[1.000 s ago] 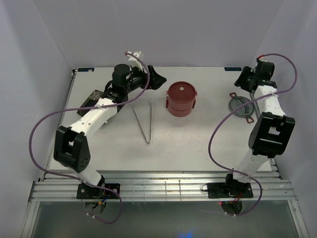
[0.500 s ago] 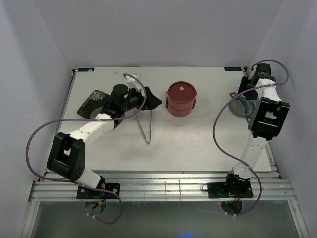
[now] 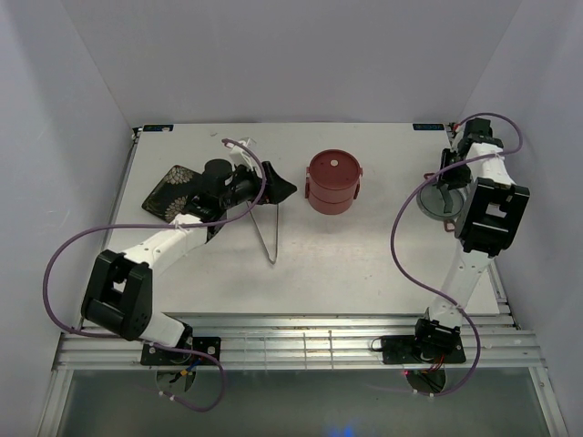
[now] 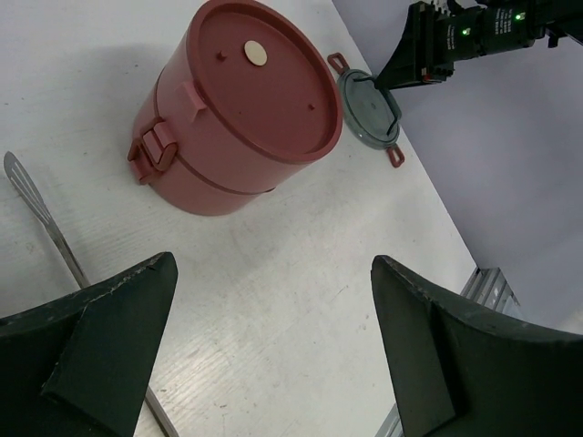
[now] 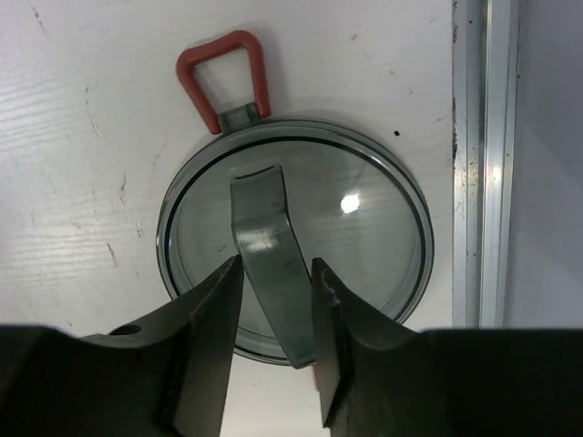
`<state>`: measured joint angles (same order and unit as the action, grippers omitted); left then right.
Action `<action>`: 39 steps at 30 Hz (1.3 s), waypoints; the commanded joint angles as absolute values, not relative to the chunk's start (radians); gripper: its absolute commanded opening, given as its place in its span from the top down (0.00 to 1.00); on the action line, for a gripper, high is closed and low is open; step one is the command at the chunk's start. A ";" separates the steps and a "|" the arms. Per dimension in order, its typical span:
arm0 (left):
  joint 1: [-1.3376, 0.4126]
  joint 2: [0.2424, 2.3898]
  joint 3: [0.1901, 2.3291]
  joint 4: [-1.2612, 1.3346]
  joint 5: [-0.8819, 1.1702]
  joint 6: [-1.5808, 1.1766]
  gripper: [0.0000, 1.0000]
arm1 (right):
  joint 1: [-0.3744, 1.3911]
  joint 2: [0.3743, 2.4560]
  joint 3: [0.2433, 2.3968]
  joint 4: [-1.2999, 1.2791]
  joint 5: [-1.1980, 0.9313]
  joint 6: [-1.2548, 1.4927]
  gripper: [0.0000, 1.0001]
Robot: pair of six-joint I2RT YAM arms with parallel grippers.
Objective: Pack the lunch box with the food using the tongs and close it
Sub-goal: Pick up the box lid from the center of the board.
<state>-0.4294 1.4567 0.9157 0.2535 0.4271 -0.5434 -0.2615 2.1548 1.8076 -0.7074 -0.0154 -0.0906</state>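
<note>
Right fingers (image 5: 214,309) narrow, now pinching grey lid (image 5: 364,237) handle at frame's right. Left fingers (image 4: 109,319), wide apart, sink over tongs (image 3: 273,238). Lunch box (image 3: 333,182) closed: packing unstarted.

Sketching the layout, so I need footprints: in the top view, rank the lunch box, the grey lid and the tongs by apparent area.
1. lunch box.
2. grey lid, partly hidden under the right arm, so less sure.
3. tongs: clearly longer than the lunch box is wide, but very thin.
</note>
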 commanded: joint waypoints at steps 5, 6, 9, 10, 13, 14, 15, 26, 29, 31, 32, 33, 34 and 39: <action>-0.431 1.373 0.890 0.278 0.405 -0.552 0.02 | -0.186 2.109 1.821 -0.785 0.080 -0.114 0.82; -0.431 1.368 0.884 0.278 0.406 -0.555 0.02 | -0.181 2.106 1.824 -0.784 0.080 -0.114 0.84; -0.431 1.336 0.867 0.278 0.403 -0.568 0.02 | -0.170 2.115 1.835 -0.833 0.068 -0.100 0.75; -0.431 1.318 0.864 0.278 0.402 -0.571 0.02 | -0.166 2.115 1.830 -0.839 0.060 -0.095 0.70; -0.431 1.290 0.853 0.276 0.396 -0.578 0.02 | -0.141 2.088 1.774 -0.831 0.054 -0.091 0.58; -0.430 1.275 0.850 0.275 0.393 -0.581 0.02 | -0.134 2.073 1.758 -0.828 0.060 -0.084 0.57; -0.430 1.270 0.848 0.275 0.393 -0.580 0.02 | -0.132 2.066 1.743 -0.822 0.057 -0.074 0.57; -0.430 1.229 0.812 0.265 0.397 -0.606 0.02 | -0.071 1.965 1.716 -0.810 0.089 -0.061 0.92; -0.430 1.226 0.811 0.265 0.403 -0.618 0.02 | -0.011 1.913 1.828 -0.831 0.133 -0.116 0.92; -0.430 1.230 0.821 0.265 0.413 -0.626 0.02 | 0.050 1.857 1.917 -0.812 0.112 -0.150 0.92; -0.430 1.232 0.824 0.265 0.420 -0.627 0.02 | 0.069 1.830 1.931 -0.786 0.095 -0.190 0.92; -0.430 1.232 0.830 0.267 0.423 -0.629 0.02 | 0.086 1.806 1.924 -0.750 0.033 -0.219 0.92; -0.430 1.232 0.833 0.265 0.425 -0.627 0.02 | 0.104 1.780 1.922 -0.685 -0.019 -0.247 0.92; -0.430 1.207 0.834 0.245 0.404 -0.611 0.02 | 0.164 1.732 1.963 -0.577 -0.366 -0.435 0.92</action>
<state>-0.4294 1.2640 0.8150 0.2588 0.4072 -0.6193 0.1669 1.7569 1.9232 -0.6846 -0.1226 -0.2810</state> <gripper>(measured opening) 0.978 0.354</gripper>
